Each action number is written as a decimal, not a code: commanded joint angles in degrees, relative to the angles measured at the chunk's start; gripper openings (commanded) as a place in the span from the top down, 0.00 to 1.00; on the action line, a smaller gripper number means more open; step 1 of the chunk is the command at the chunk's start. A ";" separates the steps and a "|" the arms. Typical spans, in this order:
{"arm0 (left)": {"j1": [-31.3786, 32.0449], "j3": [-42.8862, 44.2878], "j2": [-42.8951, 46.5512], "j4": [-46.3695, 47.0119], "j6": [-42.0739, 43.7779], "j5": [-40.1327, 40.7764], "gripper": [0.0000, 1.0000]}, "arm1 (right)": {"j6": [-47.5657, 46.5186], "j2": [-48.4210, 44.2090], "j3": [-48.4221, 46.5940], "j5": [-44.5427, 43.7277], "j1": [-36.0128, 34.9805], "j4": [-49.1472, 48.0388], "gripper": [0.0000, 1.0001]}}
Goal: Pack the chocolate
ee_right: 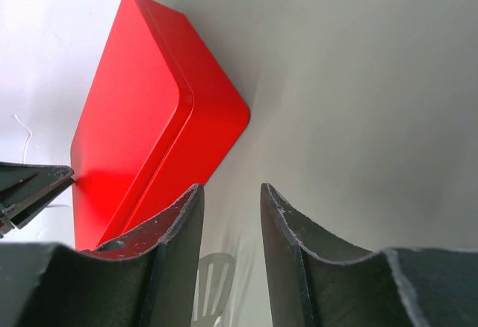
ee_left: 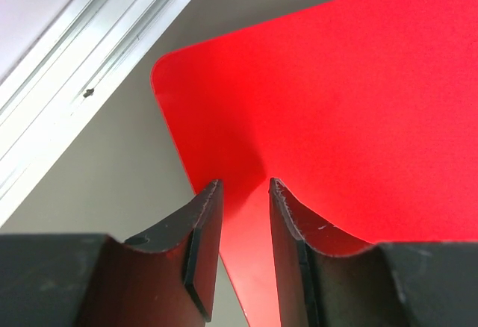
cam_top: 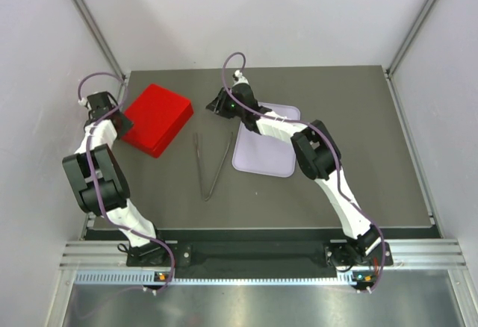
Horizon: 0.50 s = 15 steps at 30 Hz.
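No chocolate shows in any view. A closed red box (cam_top: 157,118) lies at the back left of the table. My left gripper (cam_top: 121,122) sits at the box's left edge; in the left wrist view (ee_left: 245,185) its jaws stand a little apart over the red lid (ee_left: 336,103), holding nothing. My right gripper (cam_top: 216,104) hovers just right of the box, open and empty (ee_right: 230,189). The red box (ee_right: 142,118) is to its left, with the left gripper's tip (ee_right: 33,185) at the box's far edge.
Metal tongs (cam_top: 209,166) lie on the grey table between the box and a pale lavender tray (cam_top: 261,159); one tong tip shows below the right fingers (ee_right: 215,290). White walls and an aluminium rail (ee_left: 82,66) stand close behind the box.
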<state>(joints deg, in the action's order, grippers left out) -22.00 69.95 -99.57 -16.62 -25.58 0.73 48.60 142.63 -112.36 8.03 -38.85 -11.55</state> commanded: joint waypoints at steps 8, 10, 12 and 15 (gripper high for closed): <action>3.80 7.47 -2.38 -9.83 1.85 -11.28 0.62 | -2.28 -6.92 2.05 0.40 -0.70 -2.42 0.64; 6.17 9.75 -3.35 -10.19 3.69 -11.81 0.62 | -2.89 -7.88 3.10 0.32 -0.61 -2.51 0.64; 7.75 10.29 -4.75 -10.88 4.05 -10.58 0.62 | -3.16 -8.33 3.72 0.23 -0.52 -2.51 0.64; 7.94 7.67 -5.98 -11.68 2.39 -8.47 0.62 | -3.69 -8.59 4.16 0.40 -0.35 -2.42 0.64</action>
<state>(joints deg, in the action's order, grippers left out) -14.02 78.04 -104.01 -24.73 -23.42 -8.27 46.72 138.96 -108.33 8.23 -38.85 -11.51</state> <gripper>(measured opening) 0.380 0.365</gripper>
